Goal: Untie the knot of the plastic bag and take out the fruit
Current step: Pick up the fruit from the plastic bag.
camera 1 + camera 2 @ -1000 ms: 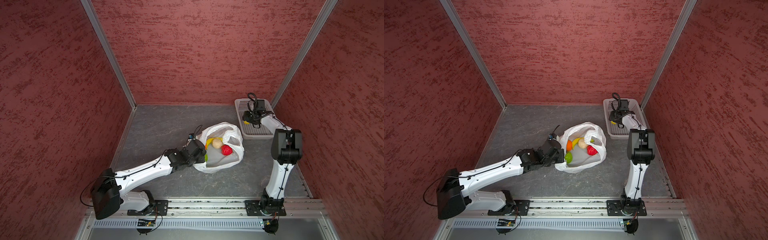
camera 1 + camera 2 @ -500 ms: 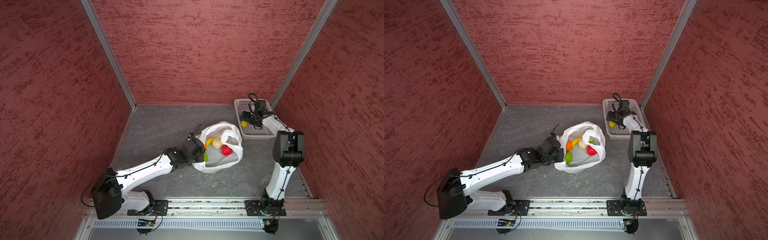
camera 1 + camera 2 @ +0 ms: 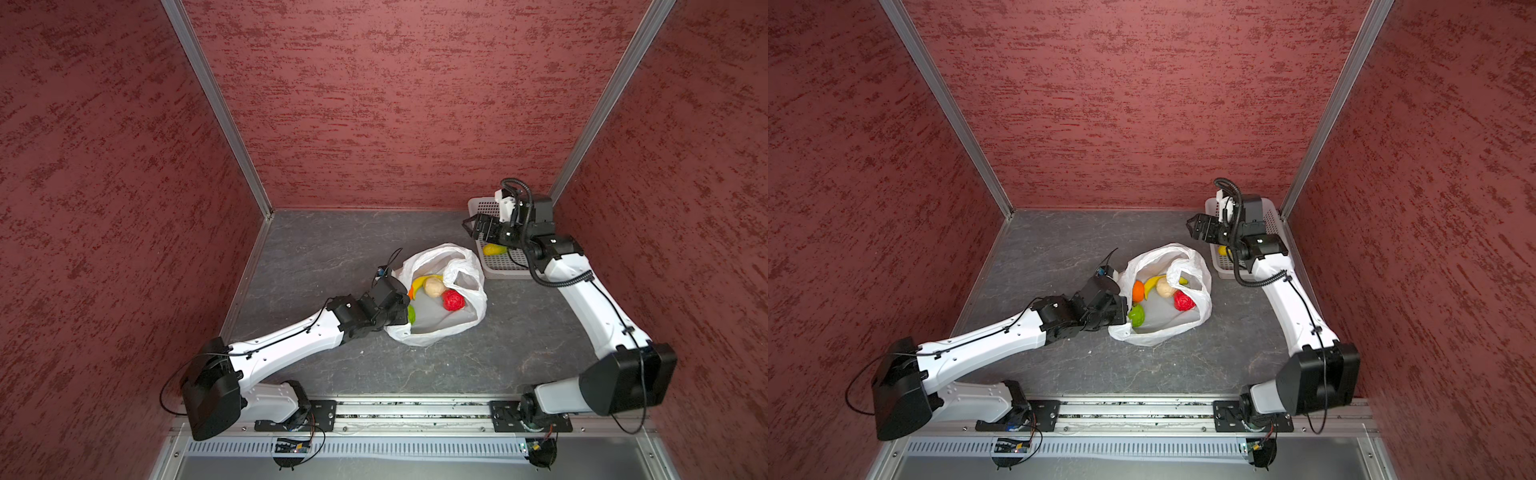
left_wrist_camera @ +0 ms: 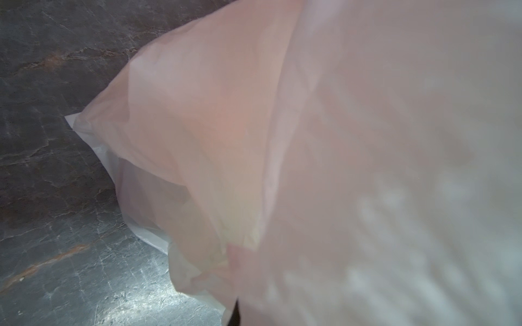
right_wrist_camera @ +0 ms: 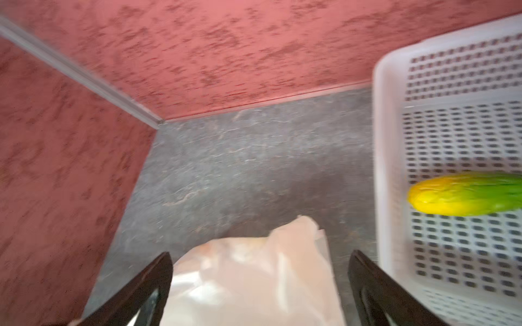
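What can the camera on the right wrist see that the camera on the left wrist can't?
Only the right wrist camera: a white basket with a yellow-green fruit lying in it, red walls, and two dark fingers spread apart. Only the left wrist camera: a pointed corner of the plastic bag, very close up. Both: the plastic bag and the grey floor.
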